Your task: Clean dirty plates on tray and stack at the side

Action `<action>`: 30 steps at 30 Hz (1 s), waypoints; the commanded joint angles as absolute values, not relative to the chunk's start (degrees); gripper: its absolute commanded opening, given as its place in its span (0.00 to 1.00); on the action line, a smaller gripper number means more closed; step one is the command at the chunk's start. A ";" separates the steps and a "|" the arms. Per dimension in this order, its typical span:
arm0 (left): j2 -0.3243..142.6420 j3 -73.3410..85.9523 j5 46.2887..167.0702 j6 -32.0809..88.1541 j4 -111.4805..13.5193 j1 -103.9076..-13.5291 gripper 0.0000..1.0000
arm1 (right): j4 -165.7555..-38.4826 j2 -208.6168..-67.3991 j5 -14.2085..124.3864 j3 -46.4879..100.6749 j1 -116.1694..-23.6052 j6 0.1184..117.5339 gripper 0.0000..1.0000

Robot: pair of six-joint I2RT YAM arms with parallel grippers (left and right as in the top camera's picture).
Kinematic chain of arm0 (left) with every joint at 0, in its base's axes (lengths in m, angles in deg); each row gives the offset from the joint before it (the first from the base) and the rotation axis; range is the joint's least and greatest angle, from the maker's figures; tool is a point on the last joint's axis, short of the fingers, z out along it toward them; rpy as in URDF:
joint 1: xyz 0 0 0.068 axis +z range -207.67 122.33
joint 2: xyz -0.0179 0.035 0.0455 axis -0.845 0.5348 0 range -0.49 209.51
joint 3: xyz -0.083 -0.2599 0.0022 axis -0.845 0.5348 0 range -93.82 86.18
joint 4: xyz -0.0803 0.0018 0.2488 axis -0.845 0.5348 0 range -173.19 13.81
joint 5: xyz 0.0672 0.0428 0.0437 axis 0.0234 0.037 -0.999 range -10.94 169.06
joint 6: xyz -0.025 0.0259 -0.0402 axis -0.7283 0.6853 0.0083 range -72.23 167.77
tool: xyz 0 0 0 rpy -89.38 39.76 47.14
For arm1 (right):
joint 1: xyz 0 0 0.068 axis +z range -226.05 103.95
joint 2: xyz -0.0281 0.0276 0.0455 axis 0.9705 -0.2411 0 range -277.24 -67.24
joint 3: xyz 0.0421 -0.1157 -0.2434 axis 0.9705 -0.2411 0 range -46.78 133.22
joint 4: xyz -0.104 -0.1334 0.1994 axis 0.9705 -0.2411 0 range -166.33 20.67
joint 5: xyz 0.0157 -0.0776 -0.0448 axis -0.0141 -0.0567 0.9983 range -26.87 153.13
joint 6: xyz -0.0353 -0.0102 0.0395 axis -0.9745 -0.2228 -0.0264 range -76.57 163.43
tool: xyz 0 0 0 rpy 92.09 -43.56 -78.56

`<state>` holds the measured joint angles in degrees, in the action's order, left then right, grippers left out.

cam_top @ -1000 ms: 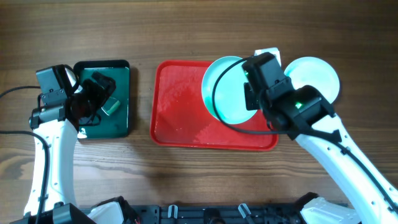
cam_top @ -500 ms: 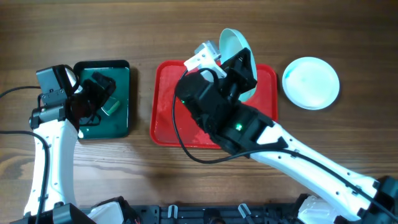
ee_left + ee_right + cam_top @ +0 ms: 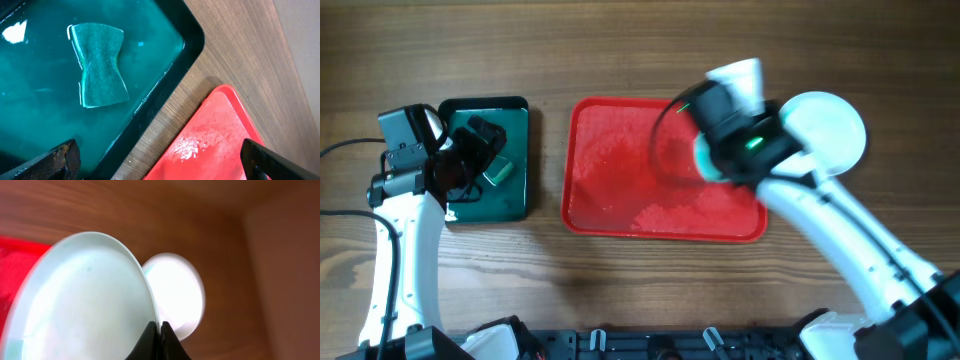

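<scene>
My right gripper (image 3: 160, 328) is shut on the rim of a pale turquoise plate (image 3: 85, 305) and holds it tilted above the right end of the red tray (image 3: 620, 170). From overhead only a turquoise sliver of that plate (image 3: 703, 160) shows under the arm. Another pale plate (image 3: 825, 130) lies on the table to the right of the tray; it also shows in the right wrist view (image 3: 176, 292). I cannot tell whether a plate lies under it. My left gripper (image 3: 160, 167) is open and empty over the green tray.
A dark green black-rimmed tray (image 3: 515, 110) with water stands left of the red tray. A green sponge (image 3: 97, 65) lies in it. The red tray's wet corner (image 3: 215, 145) shows in the left wrist view. Bare wood surrounds both trays.
My right arm swung the held plate left over the tray, tipped on edge, then back right toward the plate on the table. My left arm has not moved.
</scene>
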<state>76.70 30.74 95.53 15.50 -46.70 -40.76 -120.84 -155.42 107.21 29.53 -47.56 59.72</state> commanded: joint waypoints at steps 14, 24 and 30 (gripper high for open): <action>76.37 30.76 96.38 15.59 -46.85 -40.54 1.00 | -110.41 -167.98 65.61 29.60 -97.98 69.30 0.04; 76.37 30.76 96.38 15.59 -46.85 -40.54 1.00 | -117.10 -167.31 60.48 29.73 -97.98 66.15 0.04; 76.37 30.76 96.38 15.59 -46.85 -40.54 1.00 | -120.69 -151.18 60.50 29.75 -97.98 67.68 0.63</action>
